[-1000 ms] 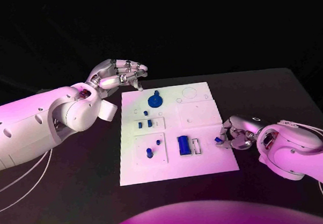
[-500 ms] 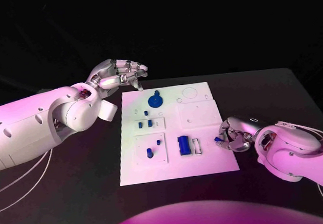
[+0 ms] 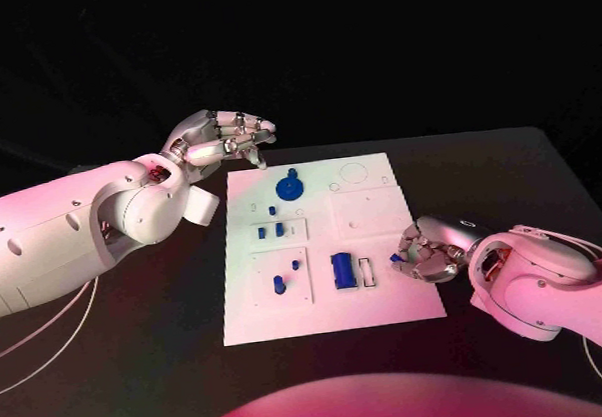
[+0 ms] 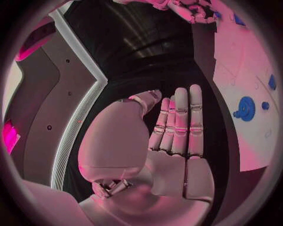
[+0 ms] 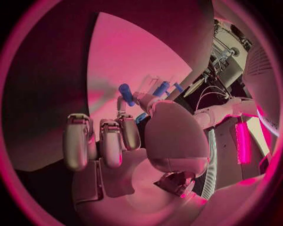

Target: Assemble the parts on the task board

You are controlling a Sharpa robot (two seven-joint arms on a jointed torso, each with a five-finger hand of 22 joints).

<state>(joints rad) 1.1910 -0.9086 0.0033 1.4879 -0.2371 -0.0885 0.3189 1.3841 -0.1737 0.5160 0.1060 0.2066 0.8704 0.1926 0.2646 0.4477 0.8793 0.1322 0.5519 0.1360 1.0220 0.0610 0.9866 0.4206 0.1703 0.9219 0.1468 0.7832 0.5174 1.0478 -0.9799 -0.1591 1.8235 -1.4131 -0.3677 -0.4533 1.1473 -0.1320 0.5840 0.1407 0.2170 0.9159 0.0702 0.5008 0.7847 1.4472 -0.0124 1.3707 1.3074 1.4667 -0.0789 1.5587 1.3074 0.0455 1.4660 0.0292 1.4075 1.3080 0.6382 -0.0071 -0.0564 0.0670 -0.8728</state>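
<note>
Head view: right hand (image 3: 424, 252) pinches small blue part (image 3: 395, 256) at task board (image 3: 384, 305) 3 o'clock edge; left hand (image 3: 221, 136) empty, fingers curled.

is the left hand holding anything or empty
Empty. The left hand has its fingers loosely curled with nothing in them, held off the task board beyond its far left corner.

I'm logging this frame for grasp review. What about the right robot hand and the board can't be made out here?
- Right robot hand, head view: whether a small blue part at its fingertips is pinched; the fingers cover the contact.
- Right wrist view: the thumb hides the task board beneath it.
- Head view: the shapes of the smallest parts are too small to tell.
</note>
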